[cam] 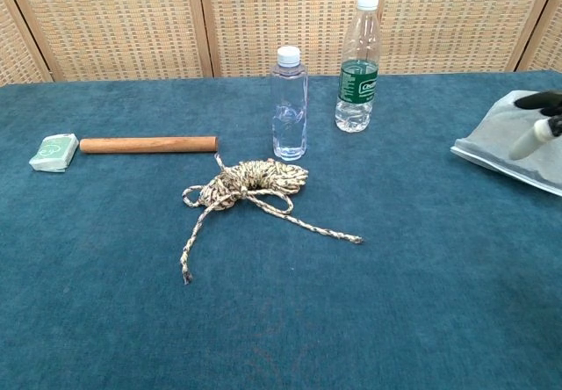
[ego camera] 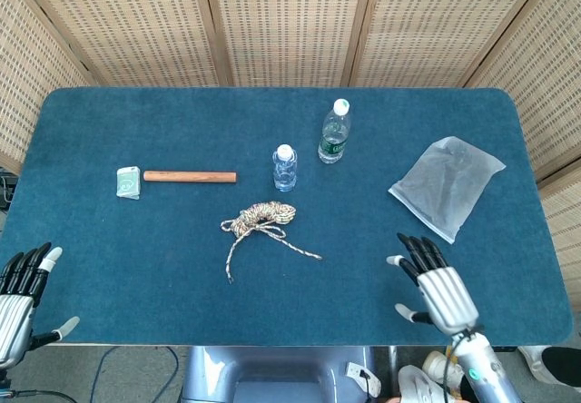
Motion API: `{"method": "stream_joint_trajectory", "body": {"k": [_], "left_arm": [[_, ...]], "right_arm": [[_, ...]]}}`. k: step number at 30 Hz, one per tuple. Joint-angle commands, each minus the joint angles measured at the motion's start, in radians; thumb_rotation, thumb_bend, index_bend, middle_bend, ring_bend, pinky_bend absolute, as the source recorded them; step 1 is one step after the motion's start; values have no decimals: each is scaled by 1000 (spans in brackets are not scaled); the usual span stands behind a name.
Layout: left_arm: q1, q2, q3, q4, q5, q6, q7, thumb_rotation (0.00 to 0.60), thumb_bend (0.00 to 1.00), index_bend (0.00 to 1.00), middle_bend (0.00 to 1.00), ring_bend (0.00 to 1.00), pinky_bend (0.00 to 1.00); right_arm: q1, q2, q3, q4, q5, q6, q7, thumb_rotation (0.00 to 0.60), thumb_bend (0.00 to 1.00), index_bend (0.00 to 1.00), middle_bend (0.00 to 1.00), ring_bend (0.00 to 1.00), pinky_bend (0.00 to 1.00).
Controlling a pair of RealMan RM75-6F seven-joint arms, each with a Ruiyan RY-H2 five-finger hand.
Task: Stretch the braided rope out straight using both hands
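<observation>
The braided rope [ego camera: 260, 219] lies bundled at the table's middle, a tan speckled coil with two loose ends trailing toward the front; in the chest view the braided rope [cam: 249, 185] sits just in front of a bottle. My right hand [ego camera: 434, 285] hovers over the front right of the table, fingers spread and holding nothing, well right of the rope; its fingertips [cam: 537, 132] poke in at the chest view's right edge. My left hand [ego camera: 23, 294] stays at the front left corner, off the table edge, fingers apart and empty.
A plain wooden stick [ego camera: 177, 178] lies left of the rope. Two clear water bottles stand behind it, one [ego camera: 284, 167] close and a green-labelled one [ego camera: 334, 132] further back. A clear plastic bag [ego camera: 446, 185] lies at the right.
</observation>
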Motion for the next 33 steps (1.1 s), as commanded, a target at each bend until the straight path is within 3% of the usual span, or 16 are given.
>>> {"method": "stream_joint_trajectory", "body": {"k": [1, 3, 6, 10, 15, 33], "left_arm": [[-9, -9, -10, -4, -22, -19, 21, 600, 82, 0, 0, 0, 0], [-22, -23, -22, -7, -54, -50, 56, 600, 82, 0, 0, 0, 0], [-31, -33, -32, -13, -83, -70, 83, 600, 82, 0, 0, 0, 0], [-44, -40, -41, -20, -117, -99, 110, 600, 82, 0, 0, 0, 0], [-54, -47, -48, -26, -143, -117, 134, 600, 83, 0, 0, 0, 0], [-63, -50, -50, -24, -168, -124, 137, 600, 83, 0, 0, 0, 0]], "right_arm": [[95, -106, 80, -3, 143, -108, -114, 600, 84, 337, 0, 0, 0], [171, -242, 137, 22, 327, -188, -262, 600, 124, 366, 0, 0, 0], [230, -343, 176, 38, 480, -181, -429, 600, 154, 387, 0, 0, 0], [306, -448, 199, 85, 625, -145, -603, 600, 177, 405, 0, 0, 0], [390, -549, 210, 162, 730, -111, -729, 600, 249, 407, 0, 0, 0], [497, -630, 228, 258, 889, -70, -770, 600, 305, 434, 0, 0, 0]]}}
